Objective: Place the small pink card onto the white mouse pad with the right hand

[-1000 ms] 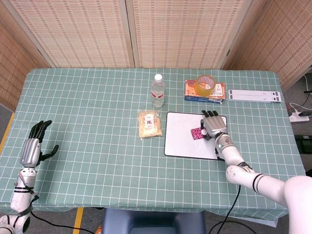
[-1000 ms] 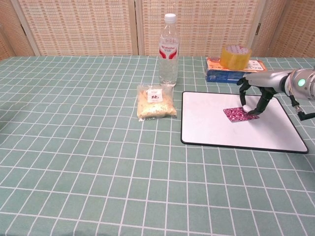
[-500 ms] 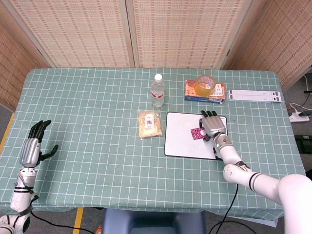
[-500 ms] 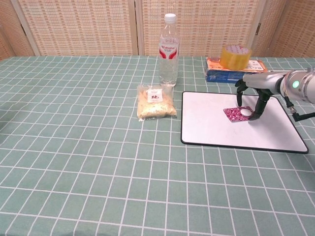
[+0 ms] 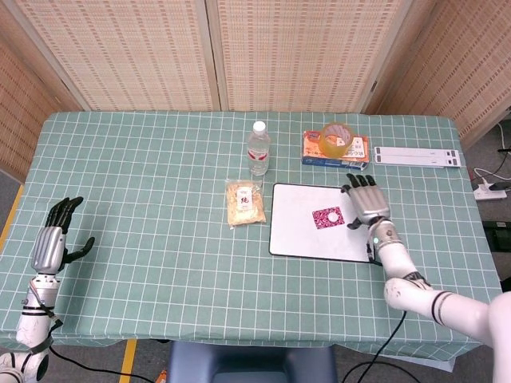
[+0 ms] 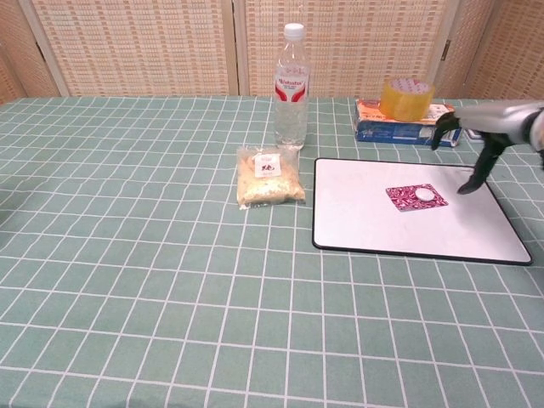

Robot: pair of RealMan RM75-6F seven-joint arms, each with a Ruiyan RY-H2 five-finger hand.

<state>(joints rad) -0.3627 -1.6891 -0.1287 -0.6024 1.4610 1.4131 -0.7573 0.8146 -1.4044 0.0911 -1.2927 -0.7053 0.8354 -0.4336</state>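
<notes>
The small pink patterned card (image 5: 326, 217) (image 6: 416, 196) lies flat on the white mouse pad (image 5: 299, 239) (image 6: 374, 229), near its middle. My right hand (image 5: 366, 205) (image 6: 480, 143) hovers to the right of the card, fingers apart, holding nothing and clear of the card. My left hand (image 5: 54, 239) is raised at the table's near left edge with fingers spread and empty; the chest view does not show it.
A water bottle (image 5: 258, 148) (image 6: 291, 88) stands behind a snack packet (image 5: 244, 203) (image 6: 269, 176), left of the pad. A tape roll (image 5: 336, 138) (image 6: 405, 97) sits on a flat box (image 5: 335, 151) at the back. A white strip (image 5: 417, 156) lies far right.
My right hand has let go of the small white round piece on the pink card and moved right and up, away from it. The card stays on the pad. My left hand has not moved.
</notes>
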